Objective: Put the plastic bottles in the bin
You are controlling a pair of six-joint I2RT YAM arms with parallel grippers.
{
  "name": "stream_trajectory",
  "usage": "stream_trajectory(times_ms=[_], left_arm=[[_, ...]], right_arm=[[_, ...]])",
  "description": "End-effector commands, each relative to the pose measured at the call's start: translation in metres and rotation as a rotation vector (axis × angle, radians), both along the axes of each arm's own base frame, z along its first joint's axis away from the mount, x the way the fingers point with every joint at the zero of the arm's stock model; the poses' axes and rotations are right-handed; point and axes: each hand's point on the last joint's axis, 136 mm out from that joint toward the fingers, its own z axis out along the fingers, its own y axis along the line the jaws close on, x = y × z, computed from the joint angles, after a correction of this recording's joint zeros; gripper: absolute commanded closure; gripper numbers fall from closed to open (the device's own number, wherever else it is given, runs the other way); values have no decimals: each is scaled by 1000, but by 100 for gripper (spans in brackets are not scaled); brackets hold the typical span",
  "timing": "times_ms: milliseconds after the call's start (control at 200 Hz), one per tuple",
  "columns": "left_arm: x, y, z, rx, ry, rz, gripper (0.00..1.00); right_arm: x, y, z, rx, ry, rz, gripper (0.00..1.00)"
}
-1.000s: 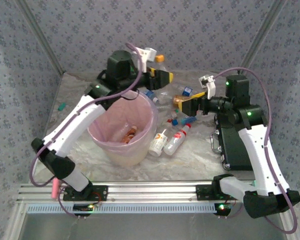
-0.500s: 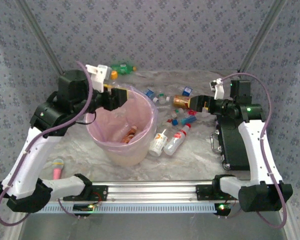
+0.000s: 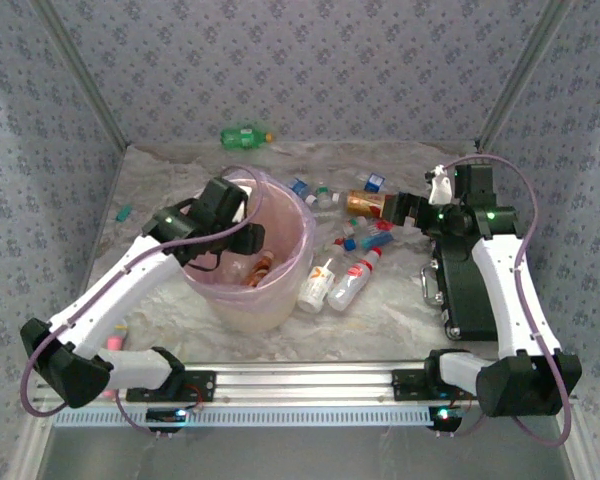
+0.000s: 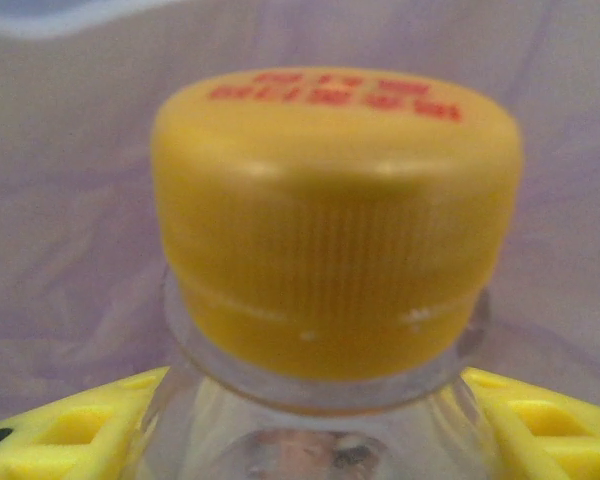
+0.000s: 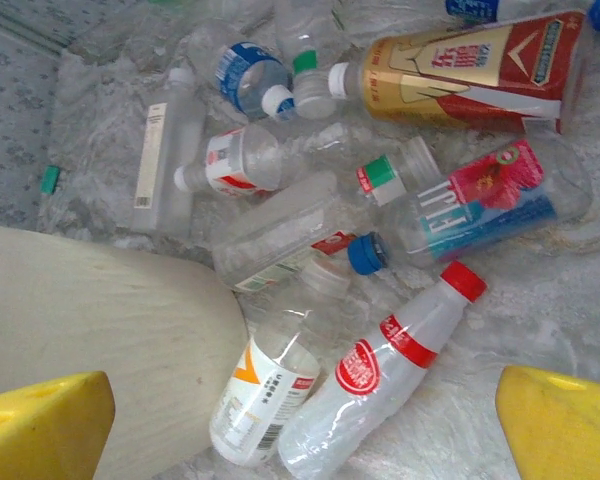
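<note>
One in hand: grips yellow-capped bottle (image 4: pixel 335 220) in left gripper (image 3: pixel 248 238), right above bin (image 3: pixel 265 308) mouth, left of table (image 3: pixel 380 320) middle; holds right gripper (image 3: pixel 398 208) spread wide, nearer loose bottles (image 5: pixel 380 370) right of bin.

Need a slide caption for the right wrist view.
Open right gripper hovers over a heap of plastic bottles lying beside the beige bin.
</note>
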Motion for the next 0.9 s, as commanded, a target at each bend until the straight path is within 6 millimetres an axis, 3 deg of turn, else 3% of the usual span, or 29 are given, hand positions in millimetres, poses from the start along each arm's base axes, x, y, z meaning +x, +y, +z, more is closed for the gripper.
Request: stream_trajectory(times_ms=[0,15,120,285,425,735,895], left_arm=[[3,-14,-4,-86,-12,22,100],[3,-15,-6,-88,-9,22,100],[6,-18,-22,-91,6,29,100],[4,-17,-52,-58,46,35,100],[8,-25,-66,-76,51,28,100],[12,-25,-97,-57,58,39,100],[13,-25,-109,-58,54,41,97]], right_arm=[[-5,-9,-10,-17,51,-60,0],[-8,-9,-22,-18,86,-64,0],[-12,-9,-41,-3,145,-83,0],[-15,-9,-53,10,177,-96,0],[-17,-8,-59,20,199,-105,0],[-36,2,-111,20,329,-169,0],[-31,9,-124,-17,314,-204,6]])
